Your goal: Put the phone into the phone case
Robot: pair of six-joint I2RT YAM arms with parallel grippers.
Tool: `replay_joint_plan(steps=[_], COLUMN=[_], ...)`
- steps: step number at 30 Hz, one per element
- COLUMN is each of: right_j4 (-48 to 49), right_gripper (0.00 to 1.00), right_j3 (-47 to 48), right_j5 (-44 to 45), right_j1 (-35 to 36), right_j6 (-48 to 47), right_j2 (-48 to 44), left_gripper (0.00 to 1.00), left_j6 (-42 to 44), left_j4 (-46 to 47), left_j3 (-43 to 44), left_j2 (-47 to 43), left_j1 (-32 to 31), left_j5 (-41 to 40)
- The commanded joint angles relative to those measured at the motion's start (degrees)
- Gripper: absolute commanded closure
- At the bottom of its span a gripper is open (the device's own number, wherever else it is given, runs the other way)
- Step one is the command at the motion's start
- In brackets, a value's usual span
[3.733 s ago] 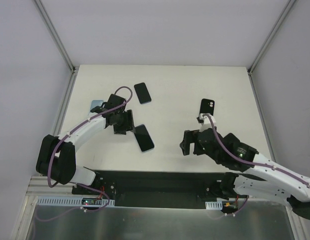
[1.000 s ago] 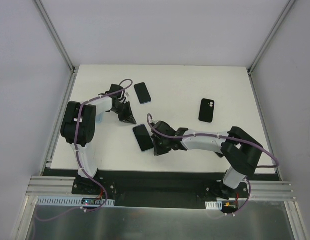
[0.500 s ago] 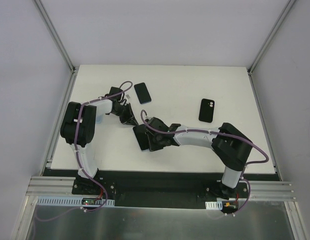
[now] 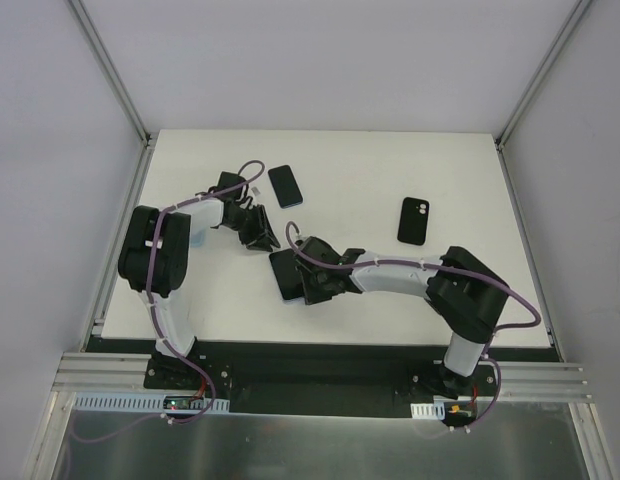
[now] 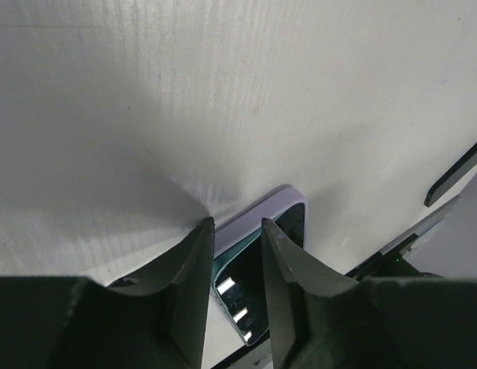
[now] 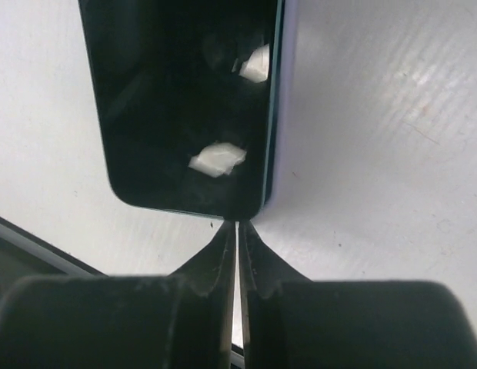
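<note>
The left gripper [image 5: 237,227] stands narrowly open, with a slim gap between its fingers [image 5: 194,277]. In that gap shows a corner of the lilac case [image 5: 258,217]. The tips sit right at the corner; I cannot tell whether they touch it. Nothing is gripped.

The right gripper [image 6: 238,225] is closed, its fingers pressed together. Their joined tip meets the short end of the phone [image 6: 177,100], holding nothing.

The phone lies flat, screen up, on the table [image 4: 390,300], left of the middle and between the two grippers. It lies in the case: a lilac band runs along one long side and round the corner. On the other long side no lilac shows, so I cannot tell whether the phone is fully seated.

A second phone [image 4: 284,186] lies just beyond the left gripper. A black phone [image 4: 414,220] lies well apart to the right, with its back up.
</note>
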Motion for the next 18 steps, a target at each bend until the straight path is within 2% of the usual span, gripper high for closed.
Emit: replay_joint_plan(steps=[1,3,6,7,8,10,13,18], right_j4=[1.76,1.85,0.88,1.05,1.14,1.75,2.9,4.13], right_gripper=[0.87,0.81,0.61,0.51,0.47,0.4,0.35,0.4], right_j3=[-4.3,-7.2,-8.36,-8.19,-8.01,-6.7,-4.33,-1.16], right_j5=[1.07,2.12,2.83,2.39,1.87,-0.77,-5.25,-11.66], right_j1=[-0.29,-0.29,-1.34,-1.87,-3.0,-4.33,-6.79,-9.52], right_j6=[1.53,2.15,1.45,0.75,0.22,-2.05,-4.61,-7.42], right_j2=[-8.31,-11.91,-14.56,-14.82,-14.91,-14.56,-12.98,-7.45], left_gripper=[0.65,0.56,0.48,0.48,0.49,0.6,0.64,0.61], left_j6=[2.83,3.8,3.98,3.89,3.72,2.32,1.35,0.73], left_j4=[-9.23,-10.65,-11.36,-11.36,-11.36,-11.27,-9.78,-5.48], left_j3=[6.13,7.37,7.12,6.24,5.54,2.74,-2.53,-10.28], left_j2=[-3.96,-6.59,-10.98,-11.86,-13.18,-13.98,-15.03,-18.99], left_j1=[0.53,0.89,1.24,1.24,1.16,1.15,0.72,-0.43], left_j5=[-3.78,-9.83,-16.53,-16.19,-15.57,-12.85,-8.02,-6.87])
